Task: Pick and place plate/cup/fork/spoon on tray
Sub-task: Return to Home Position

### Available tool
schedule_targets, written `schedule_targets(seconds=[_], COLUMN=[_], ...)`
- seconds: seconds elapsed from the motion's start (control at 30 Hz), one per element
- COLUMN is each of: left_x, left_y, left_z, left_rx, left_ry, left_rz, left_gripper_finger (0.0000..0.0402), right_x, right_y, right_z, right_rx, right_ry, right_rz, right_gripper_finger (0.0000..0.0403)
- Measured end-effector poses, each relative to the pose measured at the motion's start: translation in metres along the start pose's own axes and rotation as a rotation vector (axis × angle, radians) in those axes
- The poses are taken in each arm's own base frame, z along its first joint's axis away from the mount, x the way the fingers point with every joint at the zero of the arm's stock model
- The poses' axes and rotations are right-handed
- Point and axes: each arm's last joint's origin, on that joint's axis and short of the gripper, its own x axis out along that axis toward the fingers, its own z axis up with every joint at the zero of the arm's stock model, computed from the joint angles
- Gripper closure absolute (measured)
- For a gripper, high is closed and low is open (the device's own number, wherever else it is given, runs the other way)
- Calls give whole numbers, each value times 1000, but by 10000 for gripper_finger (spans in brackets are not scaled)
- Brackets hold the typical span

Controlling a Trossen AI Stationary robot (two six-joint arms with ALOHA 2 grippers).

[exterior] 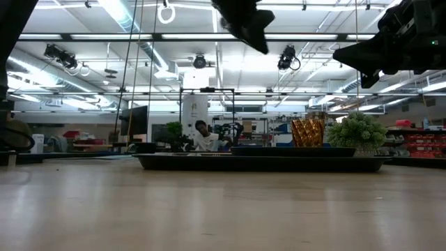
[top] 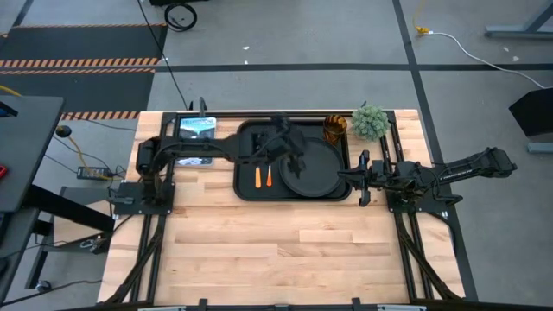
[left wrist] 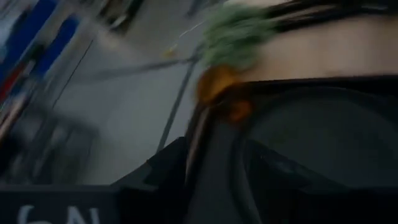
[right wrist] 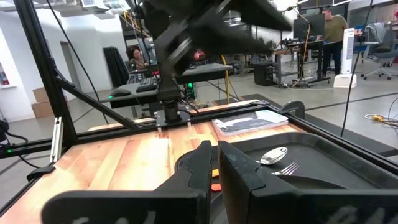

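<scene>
The black tray lies at the table's far middle. The round black plate lies flat in its right half. The spoon and the fork lie side by side in its left half; they also show in the right wrist view, spoon and fork. The amber cup stands in the tray's far right corner. My left gripper hangs above the tray's middle. My right gripper is shut and empty, just off the tray's right rim.
A green plant stands right of the cup. A book lies at the far left of the table. Bare wood fills the near half. People sit at desks in the room behind.
</scene>
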Motion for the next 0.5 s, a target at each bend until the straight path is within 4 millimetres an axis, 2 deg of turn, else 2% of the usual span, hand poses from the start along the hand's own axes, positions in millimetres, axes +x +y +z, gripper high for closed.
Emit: schedule_targets(seconds=[0.17, 0.3, 0.5], left_x=[-3, -11, -49], left_y=[-28, -40, -42], left_z=[-2, -1, 9], left_rx=[219, 266, 254], left_ry=[-137, -175, -287], left_rz=[-202, -304, -525], left_gripper_finger=[235, 235, 235], right_x=[0, 0, 0], right_y=[0, 0, 0], right_z=[0, 0, 0], right_rx=[0, 0, 0], right_ry=[0, 0, 0], right_rz=[0, 0, 0], right_gripper_finger=[369, 369, 369])
